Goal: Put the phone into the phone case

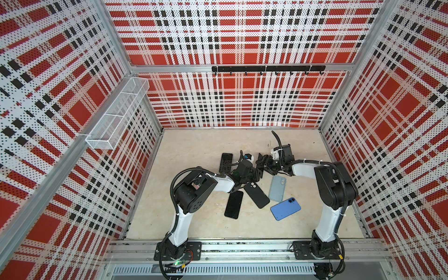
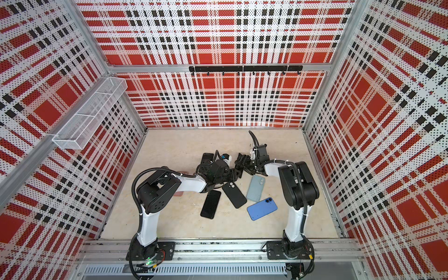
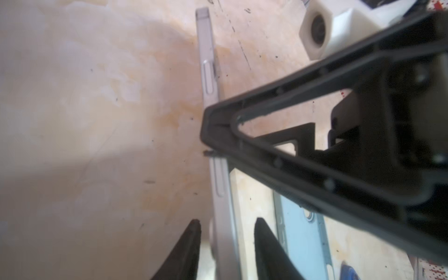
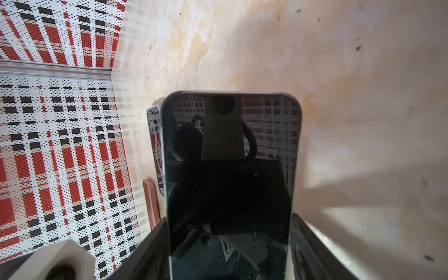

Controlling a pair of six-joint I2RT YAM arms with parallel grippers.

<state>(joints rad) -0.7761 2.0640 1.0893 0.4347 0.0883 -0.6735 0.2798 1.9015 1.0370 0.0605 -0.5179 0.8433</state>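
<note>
Right wrist view: the phone shows me its dark screen. My right gripper clamps it by its two long sides and holds it off the table. In the left wrist view this phone stands edge-on between the fingers of my left gripper, which wait on both sides with small gaps and grasp nothing. In a top view the black phone case lies flat on the table, near the grippers, on the side of the arm bases.
</note>
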